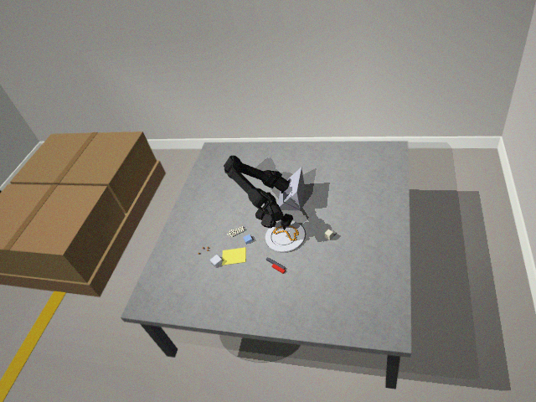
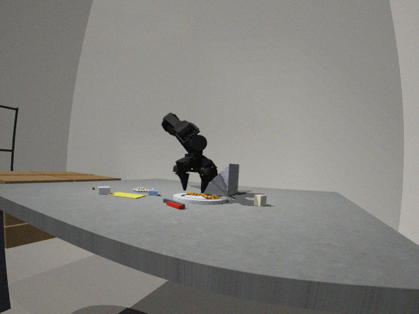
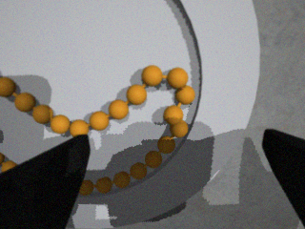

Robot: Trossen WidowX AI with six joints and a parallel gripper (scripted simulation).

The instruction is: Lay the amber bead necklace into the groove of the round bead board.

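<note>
The amber bead necklace (image 1: 286,234) (image 2: 203,195) (image 3: 118,109) lies on the round white bead board (image 1: 279,246) (image 2: 184,198) (image 3: 95,48). In the wrist view part of the strand follows the dark groove (image 3: 197,91) at the board's right and lower rim. The rest loops across the flat inner face. My gripper (image 1: 281,224) (image 2: 193,189) (image 3: 175,140) is open and empty. It hangs just above the board's rim, with a finger on each side of the strand and touching none of it.
A grey wedge (image 1: 291,188) (image 2: 226,180) stands right behind the board. A cream cube (image 1: 329,234) (image 2: 260,199) is to its right. A red block (image 1: 278,268) (image 2: 175,205), yellow sheet (image 1: 234,255), blue cube (image 1: 248,238), white cube (image 1: 215,260) and white bead strand (image 1: 235,231) lie left and in front.
</note>
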